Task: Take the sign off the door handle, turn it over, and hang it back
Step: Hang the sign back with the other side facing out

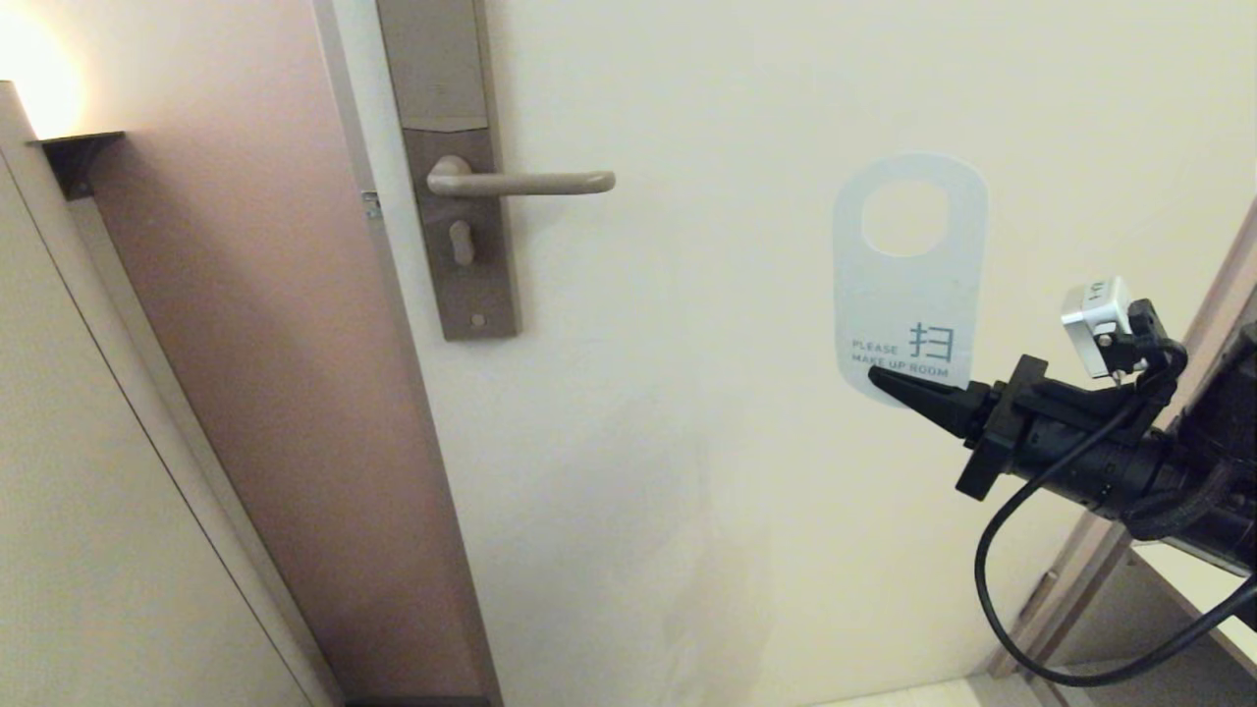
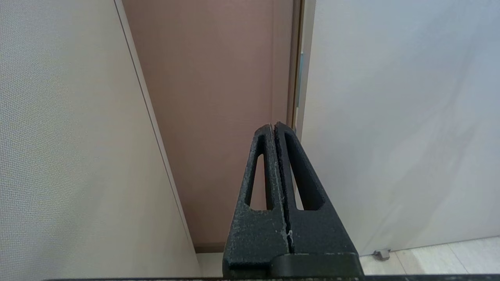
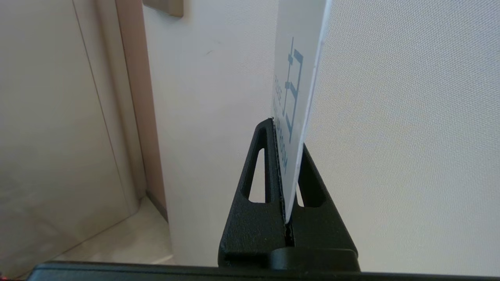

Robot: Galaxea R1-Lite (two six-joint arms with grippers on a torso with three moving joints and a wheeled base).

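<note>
The sign [image 1: 908,295] is off the door handle and held upright in the air to the right of it, white face with blue "MAKE UP ROOM" toward the head camera, oval hole at the top. My right gripper [image 1: 884,381] is shut on the sign's bottom edge; in the right wrist view the sign [image 3: 297,86] stands edge-on between the black fingers [image 3: 258,171]. The door handle [image 1: 530,182] is a bare beige lever on its tall backplate [image 1: 452,167]. My left gripper [image 2: 274,128] is shut on nothing, low near the door's edge, out of the head view.
The pale door [image 1: 737,442] fills the middle. A brownish door frame [image 1: 295,344] and a beige wall panel [image 1: 79,491] lie to the left. A small door stop [image 2: 382,253] sits on the floor. A wall lamp [image 1: 39,88] glows at the upper left.
</note>
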